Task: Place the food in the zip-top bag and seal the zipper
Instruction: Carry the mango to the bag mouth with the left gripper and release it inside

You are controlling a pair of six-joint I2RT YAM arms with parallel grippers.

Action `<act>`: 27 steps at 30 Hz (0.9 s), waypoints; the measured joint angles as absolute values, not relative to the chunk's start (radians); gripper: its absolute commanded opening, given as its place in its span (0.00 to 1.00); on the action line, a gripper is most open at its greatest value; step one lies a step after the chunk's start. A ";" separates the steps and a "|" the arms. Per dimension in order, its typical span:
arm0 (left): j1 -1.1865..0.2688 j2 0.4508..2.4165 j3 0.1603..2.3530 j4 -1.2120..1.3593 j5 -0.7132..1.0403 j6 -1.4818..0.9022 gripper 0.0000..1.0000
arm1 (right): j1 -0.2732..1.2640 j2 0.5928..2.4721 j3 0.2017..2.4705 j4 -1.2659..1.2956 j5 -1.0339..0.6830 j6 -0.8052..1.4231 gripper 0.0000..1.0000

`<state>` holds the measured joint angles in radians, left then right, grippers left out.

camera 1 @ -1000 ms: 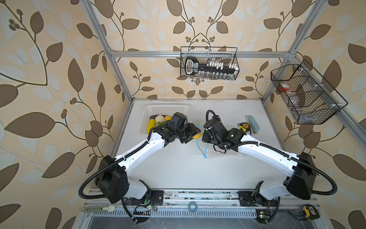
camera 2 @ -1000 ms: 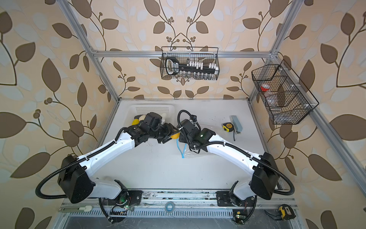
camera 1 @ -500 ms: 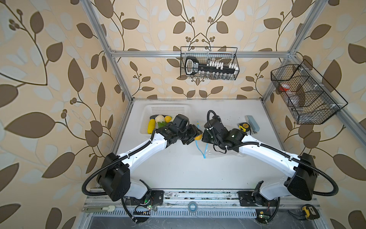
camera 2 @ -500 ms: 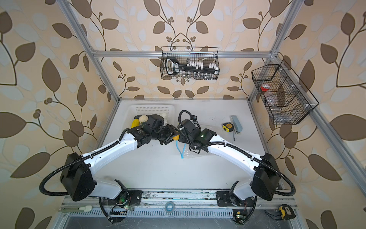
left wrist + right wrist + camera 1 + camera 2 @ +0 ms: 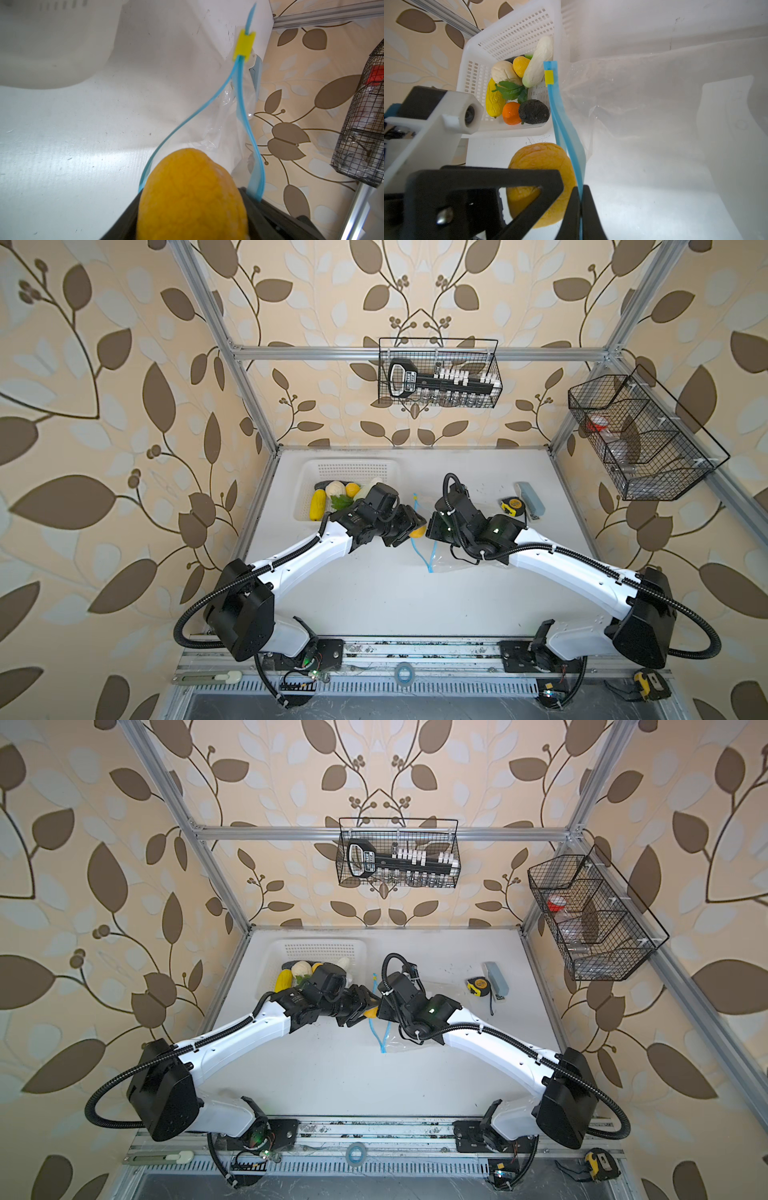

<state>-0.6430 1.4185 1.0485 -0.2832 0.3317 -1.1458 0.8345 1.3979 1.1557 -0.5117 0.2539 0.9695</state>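
The left fingers (image 5: 257, 216) are clamped on the yellow-orange peach (image 5: 193, 195), which sits right at the mouth of the zip-top bag (image 5: 643, 124), near the centre of the surface (image 5: 374, 597) in both top views. The right fingers (image 5: 589, 214) are pressed together on one lip of the blue zipper (image 5: 560, 116), holding it up so the two lips part. The peach looks not yet past the strip.

To do this well, I judge the right fingers should hold that lip raised and steady while the peach travels toward 3 o'clock, between the lips and well into the clear film, before the left fingers spread. Letting go at the threshold risks it rolling back out. The lower lip is slack, so a low approach could shove it along. The yellow slider (image 5: 244, 46) sits at the 12 o'clock end.

The rest of the food (image 5: 506, 74) lies in the white basket (image 5: 512, 35) at 10 o'clock. The surface is white and scuffed; a tape measure (image 5: 511, 506) and a grey-blue block (image 5: 530, 495) lie at 2 o'clock. Leaf-patterned walls carry two wire baskets (image 5: 438, 373).
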 measured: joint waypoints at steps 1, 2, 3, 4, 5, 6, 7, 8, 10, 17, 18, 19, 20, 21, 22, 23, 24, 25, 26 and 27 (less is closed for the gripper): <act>-0.643 1.420 1.048 -0.283 0.332 -1.146 0.52 | 0.834 1.398 1.156 -0.509 0.253 0.970 0.00; -0.643 1.422 1.048 -0.283 0.332 -1.146 0.52 | 0.834 1.398 1.156 -0.506 0.253 0.970 0.00; -0.643 1.424 1.048 -0.283 0.332 -1.146 0.52 | 0.834 1.398 1.156 -0.503 0.253 0.970 0.00; -0.643 1.427 1.048 -0.282 0.332 -1.146 0.52 | 0.834 1.398 1.156 -0.501 0.253 0.970 0.00; -0.643 1.429 1.048 -0.282 0.332 -1.146 0.52 | 0.834 1.398 1.156 -0.500 0.253 0.971 0.00; -0.643 1.431 1.048 -0.282 0.332 -1.146 0.52 | 0.834 1.398 1.156 -0.499 0.253 0.972 0.00; -0.646 1.433 1.048 -0.282 0.331 -1.146 0.52 | 0.834 1.398 1.156 -0.497 0.253 0.973 0.00; -0.648 1.433 1.048 -0.282 0.330 -1.146 0.52 | 0.834 1.398 1.156 -0.496 0.253 0.973 0.00; -0.649 1.433 1.048 -0.282 0.330 -1.146 0.53 | 0.834 1.398 1.156 -0.496 0.254 0.973 0.00; -0.654 1.466 1.048 -0.276 0.330 -1.145 0.53 | 0.834 1.398 1.156 -0.495 0.254 0.973 0.00; -0.654 1.473 1.048 -0.276 0.330 -1.145 0.53 | 0.834 1.398 1.156 -0.495 0.253 0.973 0.00; -0.655 1.481 1.048 -0.277 0.330 -1.145 0.53 | 0.834 1.398 1.156 -0.494 0.254 0.973 0.00; -0.656 1.483 1.048 -0.277 0.330 -1.145 0.54 | 0.834 1.398 1.156 -0.494 0.253 0.973 0.00; -0.656 1.485 1.048 -0.278 0.330 -1.145 0.54 | 0.834 1.398 1.156 -0.493 0.254 0.973 0.00; -0.656 1.485 1.048 -0.277 0.330 -1.145 0.55 | 0.834 1.398 1.156 -0.493 0.254 0.973 0.00; -0.656 1.485 1.048 -0.275 0.330 -1.145 0.55 | 0.834 1.398 1.156 -0.493 0.254 0.973 0.00; -0.656 1.485 1.048 -0.274 0.330 -1.145 0.56 | 0.834 1.398 1.156 -0.493 0.254 0.973 0.00; -0.656 1.485 1.048 -0.275 0.330 -1.145 0.57 | 0.834 1.398 1.156 -0.493 0.253 0.973 0.00; -0.656 1.485 1.048 -0.274 0.330 -1.145 0.60 | 0.834 1.398 1.156 -0.493 0.254 0.973 0.00; -0.656 1.485 1.048 -0.273 0.330 -1.145 0.63 | 0.834 1.398 1.156 -0.492 0.253 0.973 0.00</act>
<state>-0.6559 1.4845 1.0485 -0.2733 0.3298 -1.1446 0.8345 1.3979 1.1557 -0.4923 0.2535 0.9733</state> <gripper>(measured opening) 0.591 0.047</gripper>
